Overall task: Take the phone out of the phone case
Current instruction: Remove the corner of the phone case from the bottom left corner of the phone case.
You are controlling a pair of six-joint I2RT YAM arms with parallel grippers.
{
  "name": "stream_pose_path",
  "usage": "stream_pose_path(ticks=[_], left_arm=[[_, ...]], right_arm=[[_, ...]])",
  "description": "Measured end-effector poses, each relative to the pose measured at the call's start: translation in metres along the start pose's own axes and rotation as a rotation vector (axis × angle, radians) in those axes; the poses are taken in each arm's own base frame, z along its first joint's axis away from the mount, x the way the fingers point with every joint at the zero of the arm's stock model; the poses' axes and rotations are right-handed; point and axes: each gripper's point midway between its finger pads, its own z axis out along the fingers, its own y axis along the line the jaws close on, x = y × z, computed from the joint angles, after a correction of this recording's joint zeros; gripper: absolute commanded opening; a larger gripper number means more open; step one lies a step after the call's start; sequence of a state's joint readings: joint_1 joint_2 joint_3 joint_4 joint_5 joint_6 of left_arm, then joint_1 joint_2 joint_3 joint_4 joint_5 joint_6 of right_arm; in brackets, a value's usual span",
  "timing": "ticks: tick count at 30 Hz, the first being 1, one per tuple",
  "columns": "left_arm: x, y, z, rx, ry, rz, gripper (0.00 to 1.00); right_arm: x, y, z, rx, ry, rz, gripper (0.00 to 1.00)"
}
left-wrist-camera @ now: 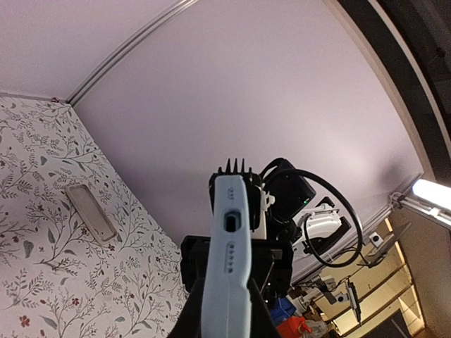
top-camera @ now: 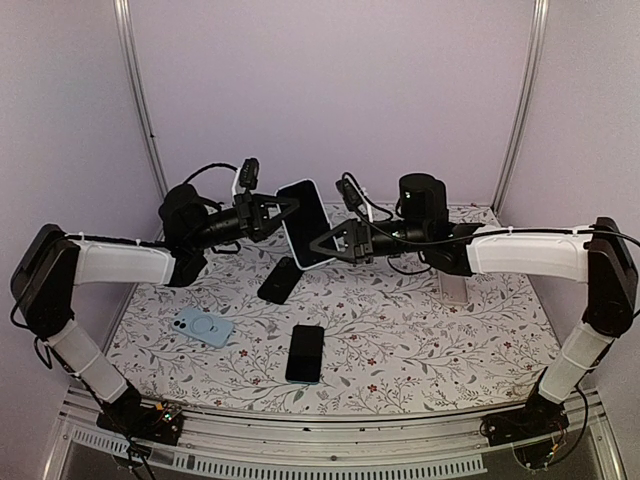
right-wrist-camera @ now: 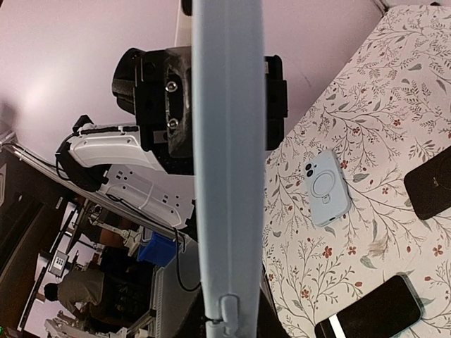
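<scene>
On the floral table, a black handset lies flat at near centre. A light blue case, ringed back upward, lies to its left. A second dark handset lies farther back. Above the far half of the table, the phone sits inside its pale blue phone case, aloft and tilted. The left gripper is clamped on the left edge. The right gripper is closed on the lower right edge.
</scene>
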State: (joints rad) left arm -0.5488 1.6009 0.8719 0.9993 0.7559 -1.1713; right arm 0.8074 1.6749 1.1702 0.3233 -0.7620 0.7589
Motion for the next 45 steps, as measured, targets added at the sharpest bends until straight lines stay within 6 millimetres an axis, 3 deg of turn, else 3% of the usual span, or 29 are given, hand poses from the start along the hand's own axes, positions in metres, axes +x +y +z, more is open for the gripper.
stream_pose_path(ticks=[5,9,14,20,31,45], left_arm=[[0.001,-0.004,0.001,0.013,0.017,-0.040,0.00],[-0.001,-0.007,0.000,0.023,0.011,-0.090,0.00],[-0.006,-0.007,-0.001,0.022,-0.009,-0.140,0.00],[-0.012,-0.008,-0.002,0.023,-0.035,-0.178,0.00],[-0.022,-0.026,-0.005,0.076,-0.072,-0.179,0.00],[-0.027,-0.052,-0.008,0.196,-0.077,-0.143,0.00]], right_arm=[[-0.002,0.000,-0.001,0.003,-0.003,-0.026,0.52],[-0.008,0.001,-0.007,0.014,-0.026,-0.057,0.60],[-0.014,0.011,-0.022,0.009,-0.067,-0.102,0.59],[-0.014,0.027,-0.033,-0.034,-0.098,-0.155,0.49],[-0.005,0.030,-0.037,-0.062,-0.098,-0.176,0.37],[-0.009,0.046,-0.040,-0.131,-0.122,-0.222,0.35]])
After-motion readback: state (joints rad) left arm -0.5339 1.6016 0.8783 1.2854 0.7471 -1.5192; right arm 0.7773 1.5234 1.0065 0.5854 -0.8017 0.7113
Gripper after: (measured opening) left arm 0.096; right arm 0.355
